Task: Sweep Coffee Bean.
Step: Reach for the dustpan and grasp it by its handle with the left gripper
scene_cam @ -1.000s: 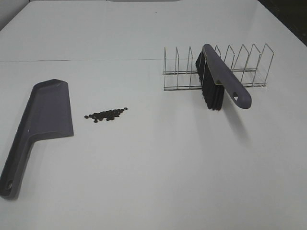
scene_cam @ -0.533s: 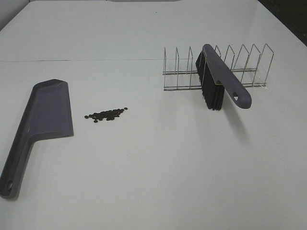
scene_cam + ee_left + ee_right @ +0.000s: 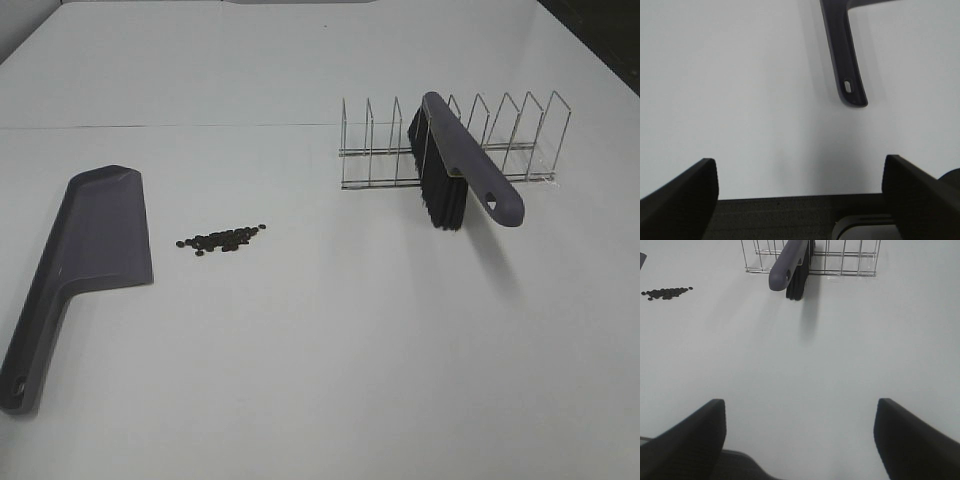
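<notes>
The coffee beans (image 3: 222, 240) lie in a small, loose, dark cluster on the white table (image 3: 320, 380). They sit just off the right edge of the grey dustpan (image 3: 85, 250), near its wide end but not touching it. The dustpan lies flat, with its handle running back toward the near left corner. Well apart to the right, a brush (image 3: 462, 170) leans tilted in a wire rack (image 3: 520, 140), its black bristles hanging down to the table and its handle sticking out over the front of the rack.

The right gripper (image 3: 799, 405) hangs over bare table with its two dark fingers (image 3: 690, 440) spread wide and nothing between them. The beans are far ahead of it and off toward the other arm's side, with open tabletop between. The brush and rack are also ahead of it.

The left gripper (image 3: 799, 165) is likewise spread wide and empty, above the table's near edge. The holed end of the dustpan's handle lies ahead of it, not touching. How far the beans sit from this pincer I cannot tell.
</notes>
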Controlling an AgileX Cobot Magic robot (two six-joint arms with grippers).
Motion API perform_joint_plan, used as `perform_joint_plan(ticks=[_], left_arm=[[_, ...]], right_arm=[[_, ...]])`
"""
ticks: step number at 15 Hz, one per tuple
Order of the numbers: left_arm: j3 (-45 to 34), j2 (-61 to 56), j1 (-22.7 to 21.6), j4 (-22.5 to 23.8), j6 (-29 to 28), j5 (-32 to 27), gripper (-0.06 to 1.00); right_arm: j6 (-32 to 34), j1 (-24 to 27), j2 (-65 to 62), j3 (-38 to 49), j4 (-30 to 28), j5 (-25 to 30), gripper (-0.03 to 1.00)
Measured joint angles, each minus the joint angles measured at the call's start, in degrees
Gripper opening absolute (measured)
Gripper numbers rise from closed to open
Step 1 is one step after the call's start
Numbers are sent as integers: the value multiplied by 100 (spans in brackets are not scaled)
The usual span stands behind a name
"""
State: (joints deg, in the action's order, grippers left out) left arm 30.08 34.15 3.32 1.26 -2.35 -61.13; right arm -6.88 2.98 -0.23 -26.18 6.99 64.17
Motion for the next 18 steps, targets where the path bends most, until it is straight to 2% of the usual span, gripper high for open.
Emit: perform_joint_plan(ticks=[2,5,7,10,13,14,16,18], left_arm=[[74,556,0,6,-252,195,81],[132,1621,0,-52,-716,1398,81],[258,2452,0,-189,-768,1851,81],[814,3655,0,-327,-773,1988,81],[1690,5065,0,-819,-705,1891,81],[2034,5621,63,-1014,-653,1673,81],[2378,6320,304,-1094,-659,1530,81],[2624,6778,401,-1112,-922,1530,81]], right_arm=[[0,0,0,0,0,0,76],[0,0,0,0,0,0,76],[0,0,0,0,0,0,76],[0,0,0,0,0,0,76],[0,0,0,0,0,0,76],[0,0,0,0,0,0,76],[0,0,0,0,0,0,76],[0,0,0,0,0,0,76]])
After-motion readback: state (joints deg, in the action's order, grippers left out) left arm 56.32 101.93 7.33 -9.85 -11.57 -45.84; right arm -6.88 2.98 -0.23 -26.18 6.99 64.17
